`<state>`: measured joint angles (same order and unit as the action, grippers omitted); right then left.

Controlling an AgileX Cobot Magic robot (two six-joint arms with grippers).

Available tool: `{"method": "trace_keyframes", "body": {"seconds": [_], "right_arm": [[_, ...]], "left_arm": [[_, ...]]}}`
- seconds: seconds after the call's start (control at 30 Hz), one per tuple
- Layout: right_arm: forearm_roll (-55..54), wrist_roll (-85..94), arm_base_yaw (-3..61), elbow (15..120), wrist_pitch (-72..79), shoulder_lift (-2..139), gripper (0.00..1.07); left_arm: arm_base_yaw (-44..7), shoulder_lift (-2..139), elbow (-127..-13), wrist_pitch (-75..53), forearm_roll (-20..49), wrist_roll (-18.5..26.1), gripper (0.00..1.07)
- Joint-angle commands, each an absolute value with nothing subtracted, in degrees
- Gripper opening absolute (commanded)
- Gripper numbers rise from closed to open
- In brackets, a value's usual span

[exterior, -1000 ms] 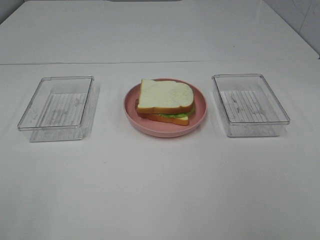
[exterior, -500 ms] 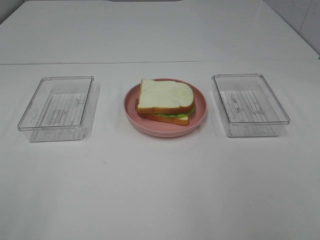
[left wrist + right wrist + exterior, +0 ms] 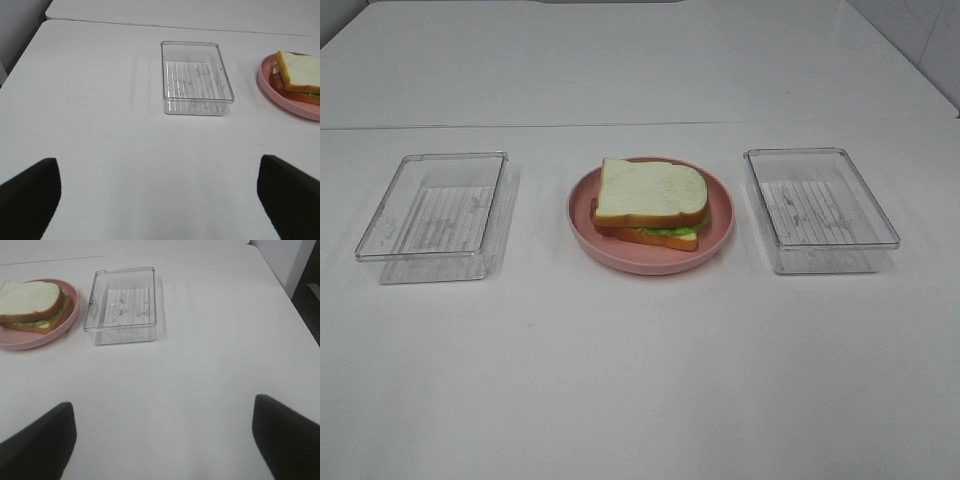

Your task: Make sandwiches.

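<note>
At mid-table we see the sandwich [image 3: 650,204] stacked on the pink plate [image 3: 650,255], a clear tray on either side.
Toward the left edge sits the left tray [image 3: 432,215], toward the right edge the right tray [image 3: 820,208], both apart from the plate. Lettuce [image 3: 665,231] peeks from under the top slice. Our left gripper [image 3: 160,200] and right gripper [image 3: 160,440] hang spread wide over bare table [image 3: 640,380], holding nothing.

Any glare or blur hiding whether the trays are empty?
High view: soft, even light, mild sheen on the table; both trays show only ribbed bases. Wrist views: sharp on the trays, but the finger tips are dark, blurred blobs at the frame edge.
</note>
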<state>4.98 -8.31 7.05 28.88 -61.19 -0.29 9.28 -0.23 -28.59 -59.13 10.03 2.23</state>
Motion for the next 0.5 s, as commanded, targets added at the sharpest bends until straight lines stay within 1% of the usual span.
{"method": "trace_keyframes", "body": {"seconds": [0.03,0.17,0.2,0.23,0.27,0.3,0.5], "right_arm": [[4.93,-7.56,6.93,28.88,-60.45,-1.60,0.91],[4.93,-7.56,6.65,28.88,-60.45,-1.60,0.91],[4.93,-7.62,5.16,28.88,-60.45,-1.60,0.91],[4.93,-7.62,5.16,28.88,-60.45,-1.60,0.91],[4.87,-7.62,2.58,28.88,-60.45,-1.60,0.91],[4.87,-7.62,1.95,28.88,-60.45,-1.60,0.91],[4.87,-7.62,1.78,28.88,-60.45,-1.60,0.91]], "left_arm": [[9.51,-1.26,-28.53,-59.07,10.54,2.06,1.00],[9.51,-1.26,-28.53,-59.07,10.54,2.06,1.00],[9.51,-1.26,-28.53,-59.07,10.54,2.06,1.00],[9.51,-1.26,-28.53,-59.07,10.54,2.06,1.00],[9.51,-1.26,-28.53,-59.07,10.54,2.06,1.00],[9.51,-1.26,-28.53,-59.07,10.54,2.06,1.00],[9.51,-1.26,-28.53,-59.07,10.54,2.06,1.00]]}}
